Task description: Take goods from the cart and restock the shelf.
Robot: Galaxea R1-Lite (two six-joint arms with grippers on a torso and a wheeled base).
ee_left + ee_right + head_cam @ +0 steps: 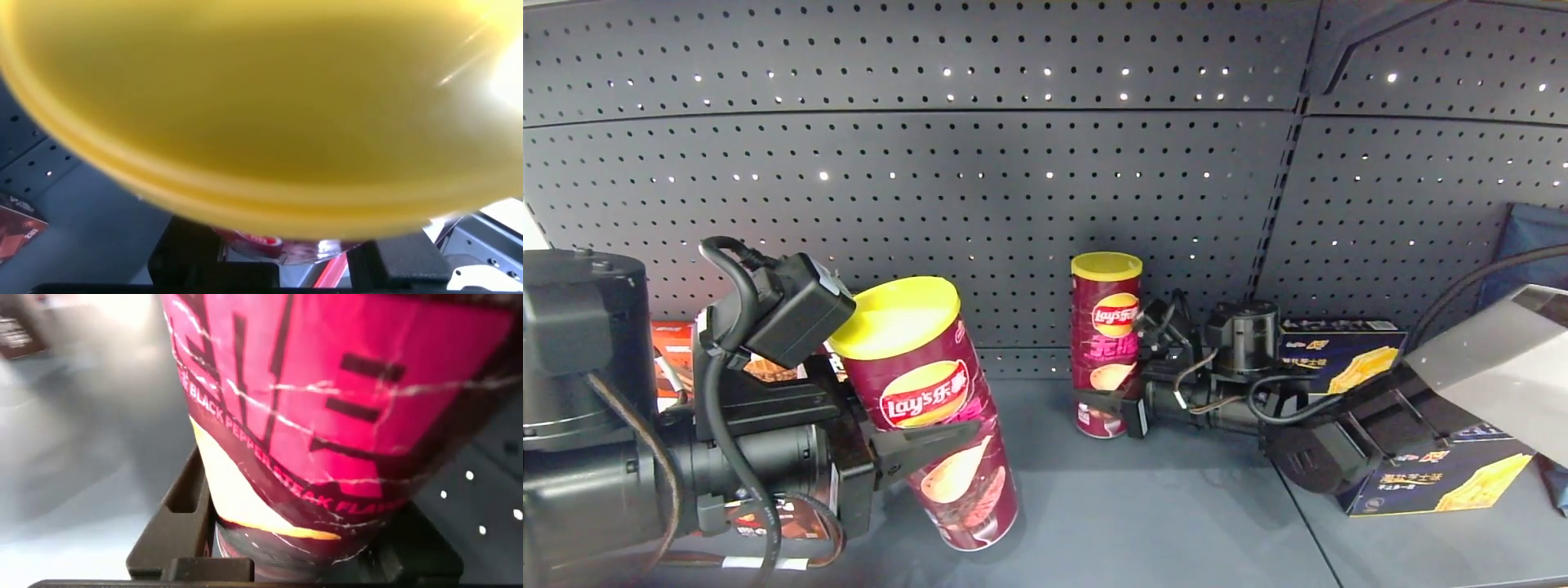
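Two maroon chip cans with yellow lids are on the grey shelf (1168,506). My left gripper (931,441) is shut on the near can (927,392), which leans to the left with its base low over the shelf floor. Its yellow lid (261,106) looms over the left gripper (294,261) in the left wrist view. The far can (1104,335) stands upright near the back panel, and my right gripper (1112,402) is shut around its lower part. In the right wrist view the can (327,416) sits between the right gripper's (302,547) black fingers (180,514).
A perforated dark back panel (1013,180) closes the shelf behind. Blue and yellow boxes (1339,347) (1445,482) lie at the right, under my right arm. Red-brown packages (674,351) sit at the left behind my left arm. Bare shelf floor lies between the cans.
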